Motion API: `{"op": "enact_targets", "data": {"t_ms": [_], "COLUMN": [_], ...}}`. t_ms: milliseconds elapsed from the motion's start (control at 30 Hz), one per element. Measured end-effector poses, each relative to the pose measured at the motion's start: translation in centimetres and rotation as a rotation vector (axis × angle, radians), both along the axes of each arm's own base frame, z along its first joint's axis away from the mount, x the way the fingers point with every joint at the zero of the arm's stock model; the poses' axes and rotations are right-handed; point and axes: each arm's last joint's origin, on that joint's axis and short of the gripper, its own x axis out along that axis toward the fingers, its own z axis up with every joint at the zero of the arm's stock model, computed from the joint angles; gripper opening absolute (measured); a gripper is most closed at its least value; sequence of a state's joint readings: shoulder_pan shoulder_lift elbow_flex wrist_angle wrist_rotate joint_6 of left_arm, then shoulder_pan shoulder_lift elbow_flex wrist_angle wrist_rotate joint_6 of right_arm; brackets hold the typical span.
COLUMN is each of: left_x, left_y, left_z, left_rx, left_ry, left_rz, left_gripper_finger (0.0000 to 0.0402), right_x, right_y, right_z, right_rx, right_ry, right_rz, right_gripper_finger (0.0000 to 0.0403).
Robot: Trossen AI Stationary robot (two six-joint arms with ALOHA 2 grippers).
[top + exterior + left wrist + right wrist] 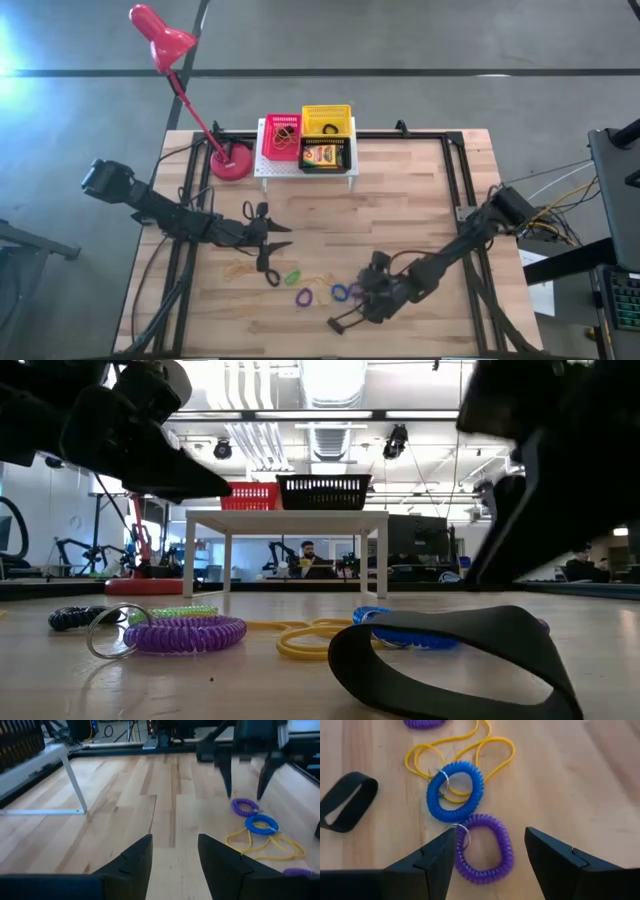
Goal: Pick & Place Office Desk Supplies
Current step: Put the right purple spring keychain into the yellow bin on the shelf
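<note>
In the right wrist view my right gripper (491,832) is open, one finger on either side of a purple coil loop (482,850) that lies flat on the wood. Beyond it lie a blue coil loop (455,790), yellow rubber bands (465,750) and a flat black band (345,802). From above, my right gripper (365,292) is over the loops near the table's near edge. My left gripper (285,237) is open over bare wood to their left, with a green loop (292,277) and a black coil (270,275) close by. A crayon box (322,157) sits in the rack.
A white rack (305,172) with a red basket (281,137) and a yellow basket (326,122) stands at the far edge, and a red desk lamp (232,162) is on its left. Thin tan rubber bands (240,268) lie near the left gripper. Bare wood stretches between rack and loops.
</note>
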State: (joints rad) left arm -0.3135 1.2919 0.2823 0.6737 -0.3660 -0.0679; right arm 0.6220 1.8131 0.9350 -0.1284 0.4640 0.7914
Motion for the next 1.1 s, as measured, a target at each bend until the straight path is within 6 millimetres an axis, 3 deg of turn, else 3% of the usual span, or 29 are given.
{"op": "enact_targets", "data": {"t_ms": [133,233,500,667,767,867,1000,1100], "left_x": [0.6,1.1,1.4,1.3,1.3,1.3,1.3,1.3], "left_y": [-0.1,-0.3,-0.4,-0.3,-0.3,-0.3,-0.3,-0.3], "left_z": [0.9,1.6,2.0,1.7,1.6,1.6,1.6,1.6], "left_rx": [0.018,0.024,0.024,0.028,0.031,0.033,0.033,0.034], "left_ry": [-0.032,-0.055,-0.057,-0.033,-0.022,-0.018,-0.018,-0.018], "left_rz": [-0.006,-0.012,-0.012,-0.011,-0.011,-0.011,-0.009,-0.009], "left_gripper_finger": [0.0163,0.0163,0.0163,0.0163,0.0163,0.0163,0.0163,0.0163], "right_x": [0.7,1.3,0.7,0.1,0.6,1.6,2.3,2.7], "right_y": [-0.1,-0.5,-1.6,-2.6,-3.4,-4.3,-6.8,-9.6], "right_z": [-2.8,-3.5,-2.4,-2.2,-2.6,-1.8,1.4,4.4], "right_rx": [0.034,0.017,-0.062,-0.063,-0.028,-0.017,-0.135,-0.241], "right_ry": [-0.038,-0.016,0.104,0.057,-0.129,-0.459,-0.895,-1.136], "right_rz": [-0.001,-0.018,0.014,0.025,0.050,0.107,0.149,0.080], "right_gripper_finger": [0.0223,0.0209,0.0094,0.0023,0.0023,0.0030,0.0032,0.0032]}}
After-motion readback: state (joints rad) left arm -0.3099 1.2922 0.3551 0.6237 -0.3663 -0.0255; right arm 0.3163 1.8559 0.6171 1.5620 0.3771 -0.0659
